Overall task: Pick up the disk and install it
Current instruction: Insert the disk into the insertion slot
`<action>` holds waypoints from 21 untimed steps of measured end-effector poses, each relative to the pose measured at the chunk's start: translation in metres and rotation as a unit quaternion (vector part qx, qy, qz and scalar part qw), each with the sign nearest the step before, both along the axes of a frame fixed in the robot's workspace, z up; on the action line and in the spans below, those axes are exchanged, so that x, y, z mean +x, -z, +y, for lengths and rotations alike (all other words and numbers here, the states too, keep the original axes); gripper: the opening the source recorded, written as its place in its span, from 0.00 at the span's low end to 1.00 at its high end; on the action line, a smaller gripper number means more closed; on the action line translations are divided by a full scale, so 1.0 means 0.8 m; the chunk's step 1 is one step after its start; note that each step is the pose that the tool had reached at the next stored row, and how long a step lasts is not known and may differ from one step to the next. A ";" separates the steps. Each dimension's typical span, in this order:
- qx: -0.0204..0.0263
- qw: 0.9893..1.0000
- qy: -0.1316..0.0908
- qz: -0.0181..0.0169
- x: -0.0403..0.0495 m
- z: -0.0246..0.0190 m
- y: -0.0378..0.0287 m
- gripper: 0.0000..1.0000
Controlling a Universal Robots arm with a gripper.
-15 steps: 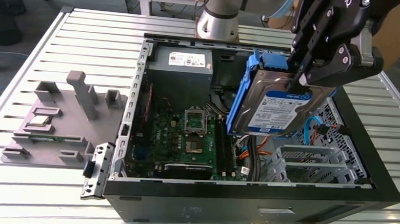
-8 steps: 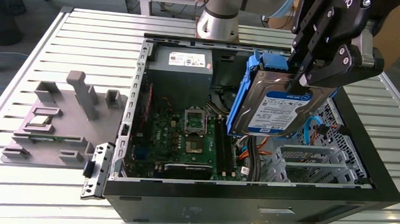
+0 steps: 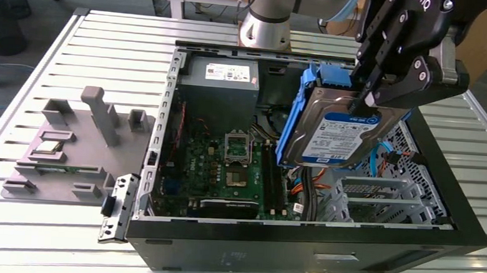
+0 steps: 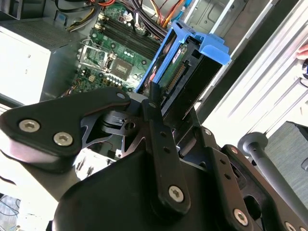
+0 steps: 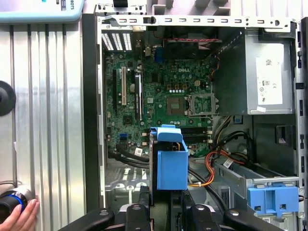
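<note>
My gripper [image 3: 367, 104] is shut on the disk [image 3: 338, 126], a silver drive with a blue-and-white label and a blue bracket around its edges. The disk hangs on edge, slightly tilted, above the open computer case [image 3: 441, 184], over its side towards the exterior view's right and just above the metal drive cage [image 3: 382, 192]. In both wrist views the disk's blue bracket [image 4: 204, 45] [image 5: 171, 161] sticks out past the black fingers [image 4: 153, 103] [image 5: 144, 195], with the green motherboard [image 5: 159, 91] behind it.
The grey power-supply box [image 3: 221, 79] sits at the case's far end. A lone blue bracket [image 5: 272, 199] is on the drive bay. A grey parts fixture [image 3: 68, 146] lies on the slatted table at the exterior view's left. A person's hand [image 5: 19, 217] rests beside the case.
</note>
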State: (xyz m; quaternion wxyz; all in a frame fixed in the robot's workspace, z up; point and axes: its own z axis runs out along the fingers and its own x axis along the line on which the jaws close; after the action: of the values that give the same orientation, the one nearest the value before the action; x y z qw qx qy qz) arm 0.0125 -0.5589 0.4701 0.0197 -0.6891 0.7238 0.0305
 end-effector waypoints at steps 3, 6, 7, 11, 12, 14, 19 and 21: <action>0.000 1.000 0.000 0.000 0.000 -0.0042 0.0000 0.35; 0.000 1.000 0.000 0.000 0.000 -0.0086 0.0000 0.35; 0.000 1.000 0.000 0.000 0.000 -0.0095 0.0000 0.35; 0.000 1.000 0.000 0.000 0.000 -0.0100 0.0000 0.35; 0.000 1.000 0.000 0.000 0.000 -0.0101 0.0000 0.35; 0.000 1.000 0.000 0.000 0.003 -0.0101 0.0000 0.35; 0.000 1.000 0.000 0.000 0.014 -0.0101 0.0000 0.35; 0.000 1.000 0.000 0.000 0.020 -0.0101 0.0001 0.35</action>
State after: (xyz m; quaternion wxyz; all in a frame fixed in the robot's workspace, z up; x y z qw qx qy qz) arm 0.0287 -0.5670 0.4700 0.0197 -0.6891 0.7238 0.0306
